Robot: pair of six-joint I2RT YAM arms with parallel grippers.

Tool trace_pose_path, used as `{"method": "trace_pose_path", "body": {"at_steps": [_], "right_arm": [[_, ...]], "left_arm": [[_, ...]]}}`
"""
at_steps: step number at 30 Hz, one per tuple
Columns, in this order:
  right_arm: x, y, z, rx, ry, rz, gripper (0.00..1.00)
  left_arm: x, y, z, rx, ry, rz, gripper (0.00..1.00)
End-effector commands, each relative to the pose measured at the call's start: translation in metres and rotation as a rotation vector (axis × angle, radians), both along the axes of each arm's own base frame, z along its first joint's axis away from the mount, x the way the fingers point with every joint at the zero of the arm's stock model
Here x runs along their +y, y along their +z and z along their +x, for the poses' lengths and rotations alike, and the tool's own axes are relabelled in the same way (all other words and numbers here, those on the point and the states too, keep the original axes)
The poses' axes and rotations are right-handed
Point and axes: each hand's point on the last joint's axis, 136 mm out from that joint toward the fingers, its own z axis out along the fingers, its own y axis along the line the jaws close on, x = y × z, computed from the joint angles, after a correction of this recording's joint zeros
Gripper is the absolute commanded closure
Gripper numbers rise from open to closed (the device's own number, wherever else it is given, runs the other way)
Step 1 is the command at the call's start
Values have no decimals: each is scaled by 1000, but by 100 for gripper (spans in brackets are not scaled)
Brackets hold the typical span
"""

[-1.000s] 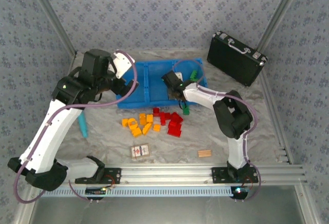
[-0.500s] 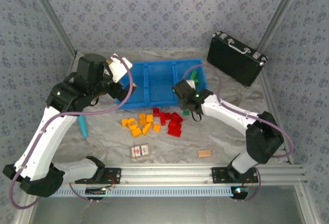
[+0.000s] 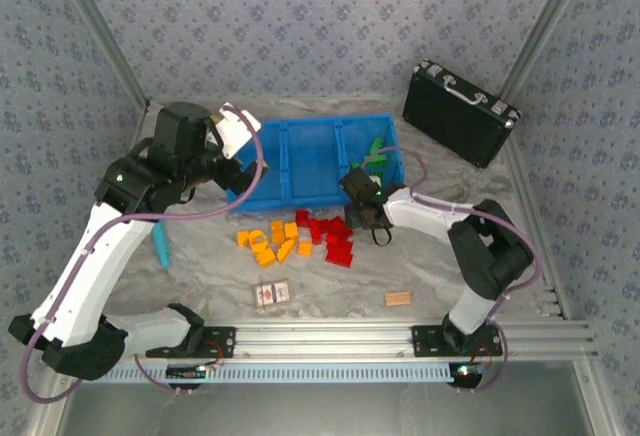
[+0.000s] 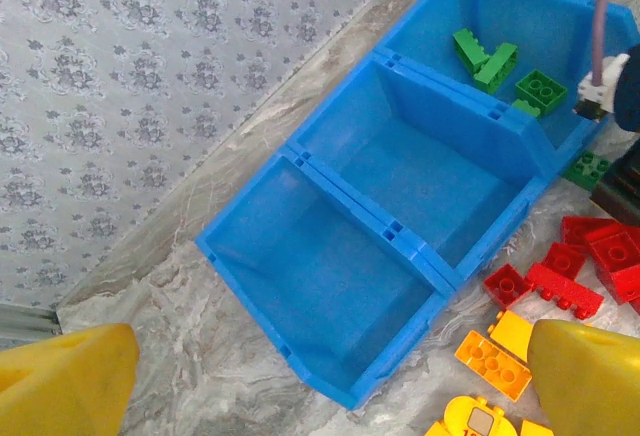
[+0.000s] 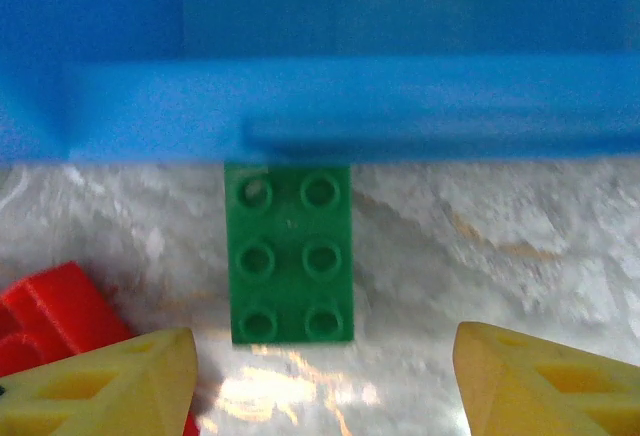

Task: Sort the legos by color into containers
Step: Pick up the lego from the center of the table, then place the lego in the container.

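From above, the blue tray [image 3: 310, 161] sits at 12 o'clock on the table. Green bricks [image 3: 378, 156] lie in its right compartment. Orange bricks [image 3: 268, 244] and red bricks [image 3: 335, 241] lie loose at 6 o'clock of it.

At the left wrist, the left gripper [image 4: 320, 386] is spread wide over the tray's near corner and is empty.

At the right wrist, the right gripper [image 5: 325, 381] has its fingers apart, pinching nothing. A six-stud green lego [image 5: 290, 253] lies flat at 12 o'clock of it, just beside the tray wall.

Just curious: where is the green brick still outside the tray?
In the right wrist view the green brick lies flat on the table, just in front of the blue tray's near wall, a red brick beside it.
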Motion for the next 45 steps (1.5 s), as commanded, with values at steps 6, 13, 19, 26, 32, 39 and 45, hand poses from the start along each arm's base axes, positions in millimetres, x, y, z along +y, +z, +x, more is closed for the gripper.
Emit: {"method": "trace_pose_path", "body": {"at_steps": [6,13,19,26,32,39,45], "right_arm": [[9,-16,32,-15,20,35,47],[1,-31,17,50,29,-11,73],[-11,-1,-20,72,36,-2,76],[-16,60,-27,20,64,27,76],[-5,86,3,-68,103,58,76],[-4,85,87,-171,71,50,74],[-4,75,102,-144,131,10,51]], "left_arm": [[-4,4,7,-6,-6,24,0],[-9,-1,14,13,-7,38,0],[-8,-2,17,8,0,52,0],[-8,-4,18,12,-1,57,0],[-9,-6,18,15,-4,56,0],[-5,0,13,-2,-3,46,0],[-1,3,10,-12,5,44,0]]}}
